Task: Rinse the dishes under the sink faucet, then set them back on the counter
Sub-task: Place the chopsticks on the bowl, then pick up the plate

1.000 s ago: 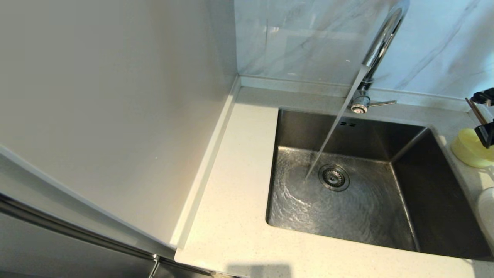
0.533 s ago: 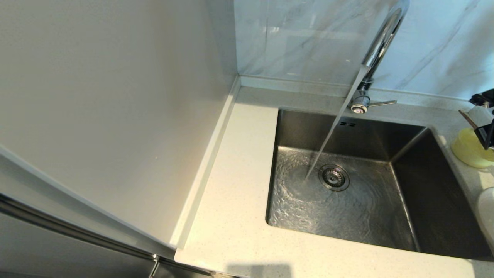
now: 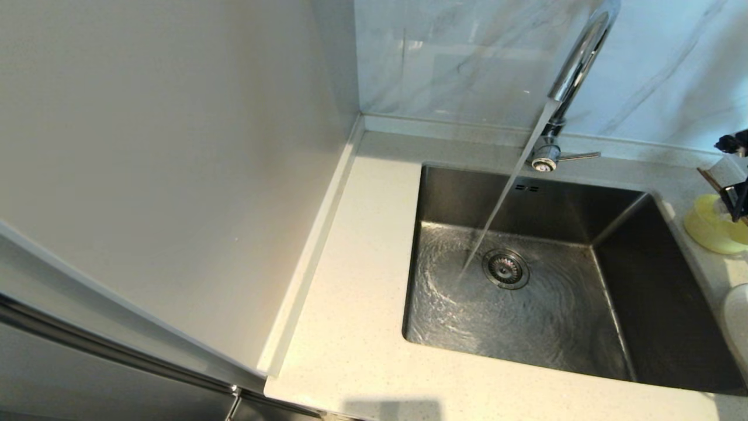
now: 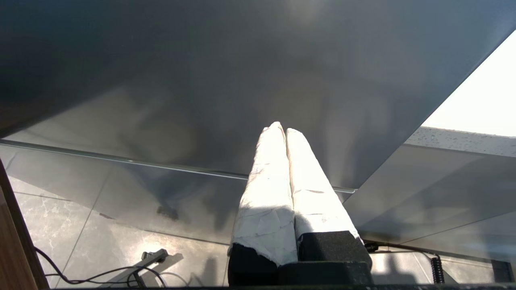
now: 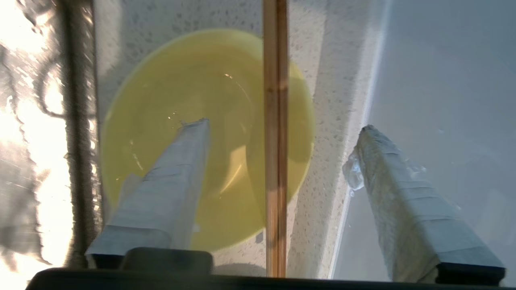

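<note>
The right gripper is spread wide, nothing clamped, and it's hung right over the bowl on the counter just right of the sink. One finger is poked over the bowl's inside while the other is kept out past the rim, so the yellow wall is straddled. That's the relation the grab would turn on, probably: bowl directly below, rim between the fingers. A round bowl, so no long axis to be lined up.

A pair of thin wooden chopsticks is seen across the bowl; whether they're rested on it can't be told.

The plate is barely caught at the frame edge, nearer the front. Water is being run from the faucet onto the basin floor beside the drain.

The left gripper is parked down low, fingers pressed together on nothing.

Compared to a second ago, the right gripper is shifted a bit further off toward the edge of the head view; the bowl is sat where it was.
</note>
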